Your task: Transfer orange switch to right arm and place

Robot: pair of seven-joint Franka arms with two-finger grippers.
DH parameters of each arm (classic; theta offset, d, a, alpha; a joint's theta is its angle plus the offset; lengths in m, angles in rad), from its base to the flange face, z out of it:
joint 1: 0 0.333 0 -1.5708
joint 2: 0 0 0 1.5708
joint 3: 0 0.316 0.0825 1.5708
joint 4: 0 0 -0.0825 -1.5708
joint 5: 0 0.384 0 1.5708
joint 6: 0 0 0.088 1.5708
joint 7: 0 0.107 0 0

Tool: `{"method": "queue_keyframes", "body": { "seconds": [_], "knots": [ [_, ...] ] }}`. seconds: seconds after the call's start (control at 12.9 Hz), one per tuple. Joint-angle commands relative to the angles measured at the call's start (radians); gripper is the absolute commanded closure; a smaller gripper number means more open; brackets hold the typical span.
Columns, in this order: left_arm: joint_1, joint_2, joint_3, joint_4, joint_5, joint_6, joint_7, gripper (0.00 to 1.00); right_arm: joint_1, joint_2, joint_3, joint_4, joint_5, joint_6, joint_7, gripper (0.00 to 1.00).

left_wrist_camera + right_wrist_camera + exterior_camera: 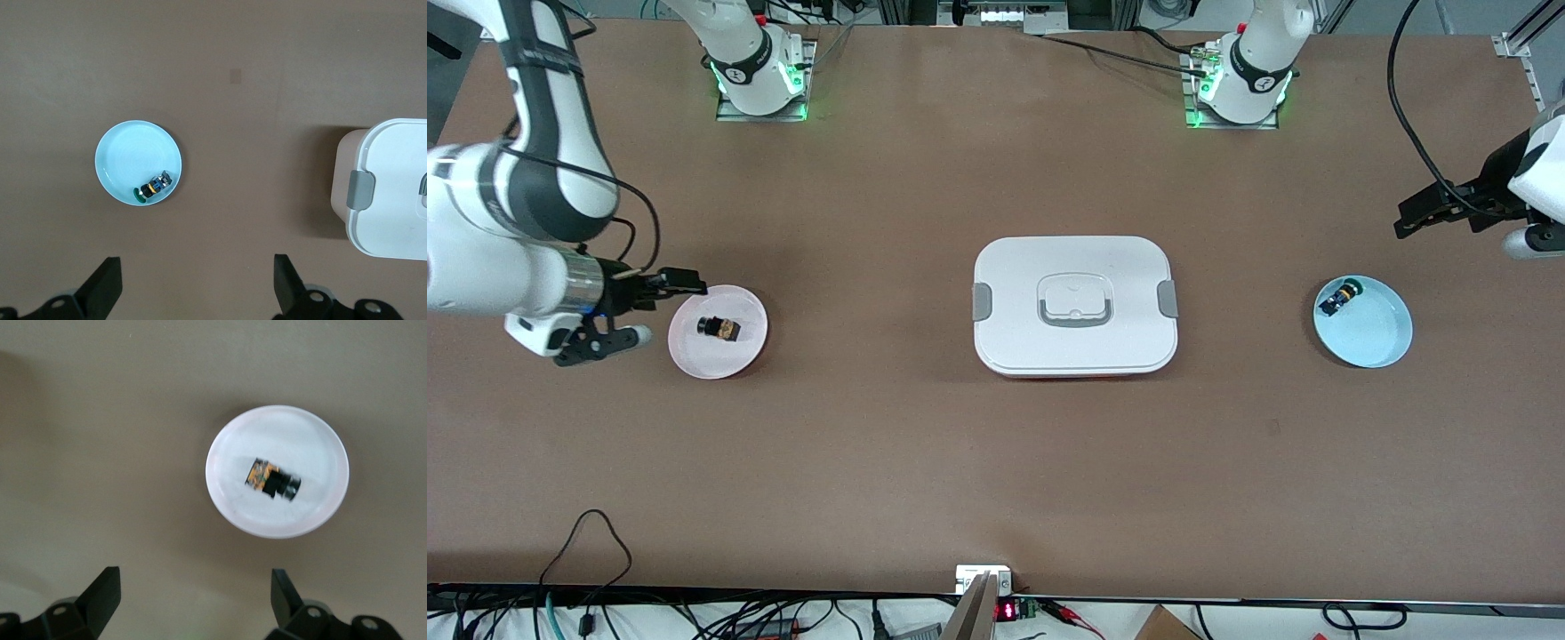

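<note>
The orange switch [719, 328] lies on its side in a pink plate [694, 356] toward the right arm's end of the table. The right wrist view shows the switch [272, 480] in the middle of that plate [320, 440]. My right gripper [685, 286] hangs open and empty above the table just beside the pink plate, with bare table between its fingers [195, 593]. My left gripper [1409, 218] is up in the air, open and empty, over bare table [198, 280] beside a light blue plate [1378, 333] at the left arm's end.
A small black part with a green cap [1340, 296] lies at the edge of the blue plate [130, 153]. A white lidded box with grey clips and a handle [1074, 305] stands mid-table between the two plates. Cables run along the table's near edge.
</note>
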Motion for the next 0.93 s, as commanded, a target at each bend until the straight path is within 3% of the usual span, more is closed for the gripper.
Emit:
{"method": "queue_keyframes", "body": {
  "seconds": [0.0, 0.39, 0.7, 0.86],
  "knots": [
    [-0.009, 0.008, 0.004, 0.017, 0.031, -0.006, -0.005, 0.00, -0.004, -0.007, 0.007, 0.138, -0.012, -0.180, 0.172, 0.00],
    [-0.008, 0.011, 0.004, 0.014, 0.031, -0.014, -0.004, 0.00, 0.024, -0.040, 0.010, 0.238, -0.273, -0.211, 0.194, 0.00],
    [-0.009, 0.016, 0.004, 0.013, 0.031, -0.006, -0.001, 0.00, -0.016, -0.112, 0.005, 0.279, -0.255, -0.169, 0.203, 0.00],
    [-0.009, 0.016, 0.004, 0.013, 0.031, -0.003, 0.001, 0.00, -0.050, -0.145, -0.016, 0.241, -0.175, -0.167, 0.203, 0.00]
  ]
}}
